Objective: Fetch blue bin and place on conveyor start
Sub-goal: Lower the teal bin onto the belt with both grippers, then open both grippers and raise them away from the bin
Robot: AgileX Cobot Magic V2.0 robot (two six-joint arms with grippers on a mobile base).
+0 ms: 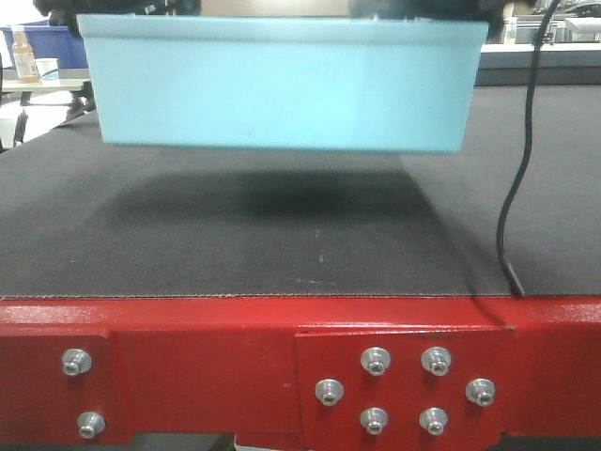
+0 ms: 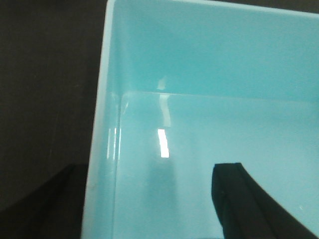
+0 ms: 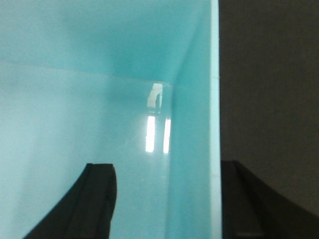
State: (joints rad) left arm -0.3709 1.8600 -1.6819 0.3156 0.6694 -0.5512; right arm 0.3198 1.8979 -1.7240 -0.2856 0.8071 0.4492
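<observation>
A: Where was the blue bin (image 1: 282, 85)?

B: It hung level above the conveyor start (image 1: 282, 235), clear of the dark grey belt, with its shadow lying on the felt just under it. The near wall faced the front camera, plain and smooth, and the bin looked empty in both wrist views

A: And what held it?

B: Both arms, one at each short end. In the left wrist view the left gripper (image 2: 149, 209) straddled the bin's left wall: one dark finger (image 2: 239, 199) stood inside the tub, the other outside over the belt, so it was clamped on that wall. The right gripper (image 3: 164, 204) did the same on the right wall, one finger (image 3: 94, 199) inside, the other outside past the rim. In the front view only dark bits of the arms showed at the bin's top corners

A: What lay around it?

B: A red frame (image 1: 207, 362) with silver hex bolts (image 1: 376, 360) edged the belt nearest the camera. A black cable (image 1: 521, 178) hung down at the right and ended on the belt near the frame. Far back at the left stood a dark blue crate (image 1: 56, 42), a bottle (image 1: 23, 56) and a cup (image 1: 47, 66), well apart from the bin
</observation>
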